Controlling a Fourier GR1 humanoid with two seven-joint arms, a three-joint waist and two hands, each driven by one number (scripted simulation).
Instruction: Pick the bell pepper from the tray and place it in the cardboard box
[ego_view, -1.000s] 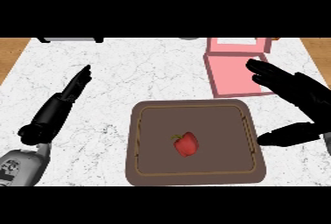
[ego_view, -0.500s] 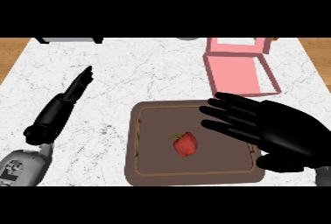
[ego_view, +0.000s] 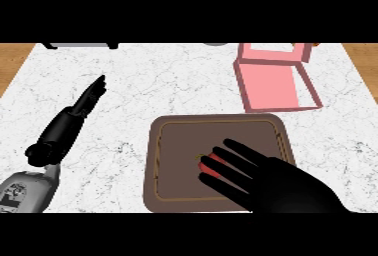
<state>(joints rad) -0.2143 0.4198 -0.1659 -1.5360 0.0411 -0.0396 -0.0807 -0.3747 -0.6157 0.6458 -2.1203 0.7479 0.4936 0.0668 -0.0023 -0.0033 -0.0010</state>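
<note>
The right hand (ego_view: 277, 185) hovers with straight, spread fingers over the red bell pepper (ego_view: 212, 166), which lies mid-tray (ego_view: 164, 165), not yet grasped. The pink cardboard box (ego_view: 277, 85) waits open near the counter's far right corner. The left hand (ego_view: 85, 102) rests open, left.

Red bell pepper (ego_view: 212, 165) (mostly hidden), brown tray (ego_view: 177, 150), pink box (ego_view: 277, 87) open
</note>
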